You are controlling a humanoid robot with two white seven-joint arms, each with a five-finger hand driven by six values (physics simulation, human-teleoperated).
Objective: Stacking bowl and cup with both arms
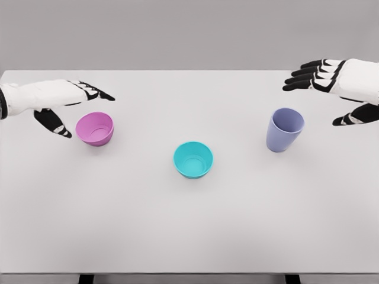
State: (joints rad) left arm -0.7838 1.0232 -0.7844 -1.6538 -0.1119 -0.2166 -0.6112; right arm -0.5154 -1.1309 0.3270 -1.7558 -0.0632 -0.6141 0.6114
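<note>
- Gray wall stands behind a big white table [189, 236].
- On the table sits a teal bowl [193, 160], right side up. It is the thing in the middle, so I tell every place from it.
- To the left of the teal bowl, and a little farther back, sits a pink bowl [95, 128]. The two bowls are well apart.
- To the right of the teal bowl, and a little farther back, stands a purple cup [284, 129]. It is upright, and it is well apart from the teal bowl too.
- The left hand [59, 100] is far left of the teal bowl, just beside the pink bowl. Its fingers are spread wide and it holds nothing.
- The right hand [340, 86] is far right of the teal bowl, near the purple cup but not touching it. Its fingers are spread too, and it holds nothing.
</note>
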